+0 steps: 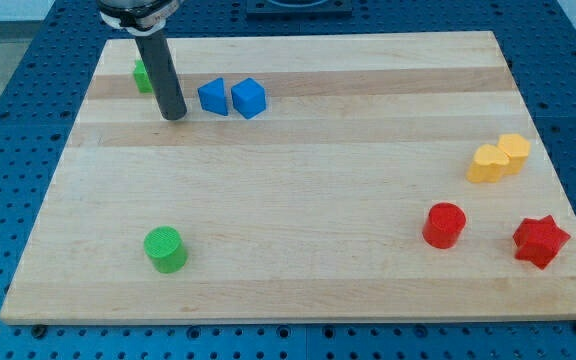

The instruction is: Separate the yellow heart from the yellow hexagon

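The yellow heart (pixel 488 163) and the yellow hexagon (pixel 514 150) sit touching each other near the board's right edge, the hexagon up and to the right of the heart. My tip (pixel 173 116) rests on the board at the upper left, far from both yellow blocks. It stands just left of a blue block (pixel 212 96) and just right of a green block (pixel 143 75) that the rod partly hides.
A blue cube (pixel 249 98) sits beside the blue block. A green cylinder (pixel 165 249) is at the lower left. A red cylinder (pixel 444 225) and a red star (pixel 540 240) lie at the lower right, below the yellow pair. The wooden board (pixel 298 200) rests on a blue perforated table.
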Available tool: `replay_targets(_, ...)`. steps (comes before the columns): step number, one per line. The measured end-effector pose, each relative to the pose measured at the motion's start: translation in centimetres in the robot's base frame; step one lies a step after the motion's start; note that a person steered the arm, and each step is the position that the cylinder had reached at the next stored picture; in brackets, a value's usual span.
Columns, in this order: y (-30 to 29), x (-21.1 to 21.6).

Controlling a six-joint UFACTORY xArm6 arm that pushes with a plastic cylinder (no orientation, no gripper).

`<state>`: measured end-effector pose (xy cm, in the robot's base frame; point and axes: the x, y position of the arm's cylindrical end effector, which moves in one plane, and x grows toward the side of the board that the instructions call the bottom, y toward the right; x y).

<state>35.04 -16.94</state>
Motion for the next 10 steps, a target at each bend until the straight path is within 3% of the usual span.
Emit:
replay_targets(1, 1.5, 0.2)
replay_targets(3, 20.6, 0.9)
replay_targets(5, 23.7, 1.7)
replay_targets(6, 29.9, 9.8)
replay_targets(10, 38.0, 13.4)
